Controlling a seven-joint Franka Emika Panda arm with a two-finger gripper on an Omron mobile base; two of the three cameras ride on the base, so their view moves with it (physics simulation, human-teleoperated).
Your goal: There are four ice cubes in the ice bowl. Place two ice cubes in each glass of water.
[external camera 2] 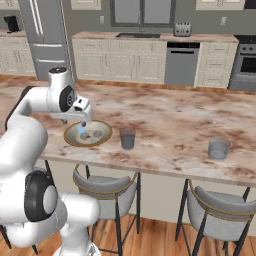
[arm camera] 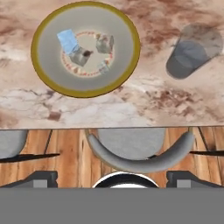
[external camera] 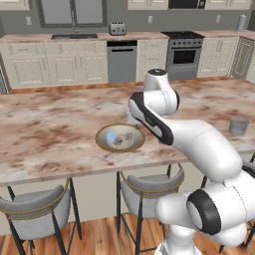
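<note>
1. The end effector is seen at the left of the right base view, poised over the bowl with its tips pointing down; nothing is held between them.
2. In the hand view, the two dark tips sit at the far left and far right of the bottom edge, so the jaws are judged to stand wide apart.
3. The bowl lies in the upper left of the hand view, resting on the desk. Ice cubes are seen inside it: a pale blue cube at upper left, a grey cube touching it, another grey cube to the right, and a small piece below that.
4. The nearer glass stands in the upper right of the hand view, apart from the bowl; the second glass stands well apart at the right of the right base view.
5. The cubes lie above and left of the frame's centre in the hand view, so the coming descent is judged to call for a shift toward that corner first.
</note>
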